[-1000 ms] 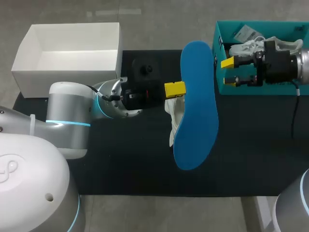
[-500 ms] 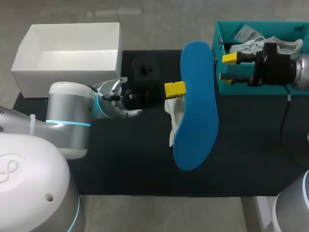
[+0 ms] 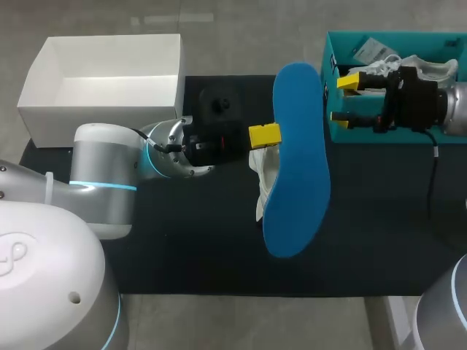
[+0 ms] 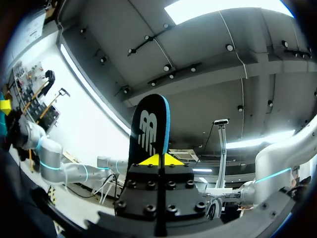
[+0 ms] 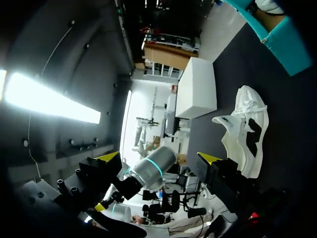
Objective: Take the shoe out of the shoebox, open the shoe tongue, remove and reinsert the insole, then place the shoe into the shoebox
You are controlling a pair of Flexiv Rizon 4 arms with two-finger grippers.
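Note:
My left gripper (image 3: 264,135) is shut on the blue insole (image 3: 299,157) and holds it raised over the middle of the black mat. In the left wrist view the insole (image 4: 148,131) stands upright from the closed yellow tips (image 4: 159,159), its dark printed side showing. The white shoe (image 3: 260,179) stands upright on the mat under the insole, partly hidden by it. The shoe (image 5: 245,131) shows whole in the right wrist view, ahead of my right gripper (image 5: 158,158). My right gripper (image 3: 343,99) hovers open and empty at the teal shoebox's (image 3: 332,127) near left corner.
A second white shoe (image 3: 419,69) and a paper tag lie in the teal shoebox. A white open box (image 3: 102,102) stands at the mat's far left corner.
My right gripper has drifted slightly toward the far side of the table and turned a little, still open. The left arm, insole and shoe have not moved.

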